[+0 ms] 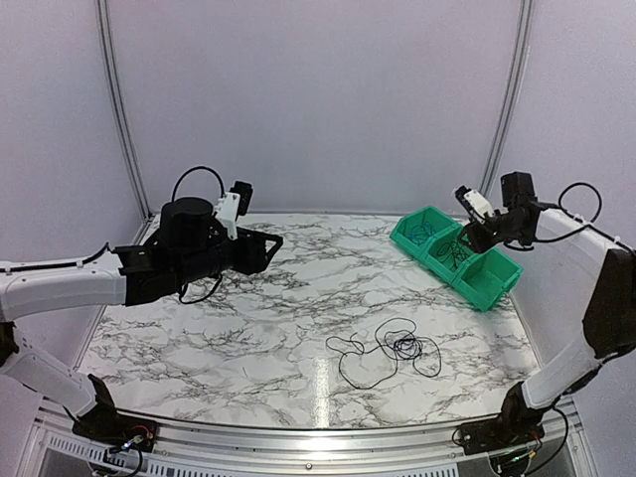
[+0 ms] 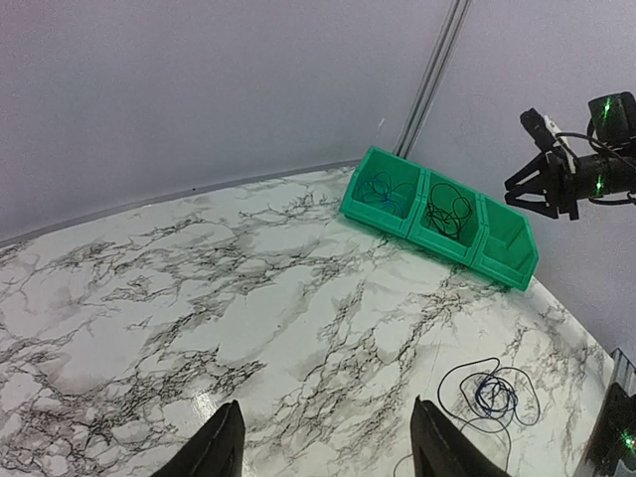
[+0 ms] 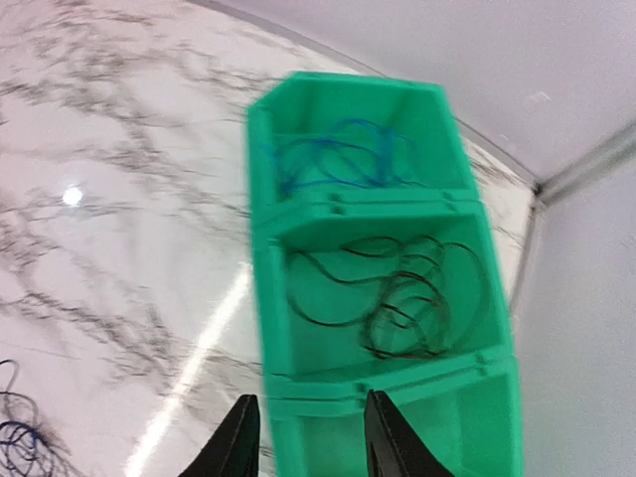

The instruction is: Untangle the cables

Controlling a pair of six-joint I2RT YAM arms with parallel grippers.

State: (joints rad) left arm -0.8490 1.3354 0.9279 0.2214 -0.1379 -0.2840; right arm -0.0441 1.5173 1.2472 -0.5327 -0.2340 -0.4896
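Pale lavender walls (image 1: 318,99) enclose a marble-patterned table (image 1: 248,328). Landmark: a green bin row (image 1: 487,290) of three compartments, standing on the table at its far right corner.

Cables (image 1: 397,350), a loose tangle of thin black loops with a small blue coil (image 1: 405,345) near its middle, lie flat on the table. They are well apart from the bin row, on its near side, toward the arm bases. In the right wrist view only a scrap of this tangle shows, cut off at the lower left corner.

Two further wires lie inside the bin row: a blue wire (image 3: 338,159) in the end compartment farthest from the arm bases, and a black wire (image 3: 397,298) in the middle compartment. Blur hides how their loops cross. The third compartment is cut off by the frame edge in that view.

Right arm (image 1: 606,298): the right jaws hang above the bin row, fingers (image 3: 238,442) apart with nothing between them.

Left arm (image 1: 60,283): the left jaws hover well apart from the bin row, across the table from it, fingers (image 2: 224,452) spread and holding nothing. Only their ends enter the left wrist view.
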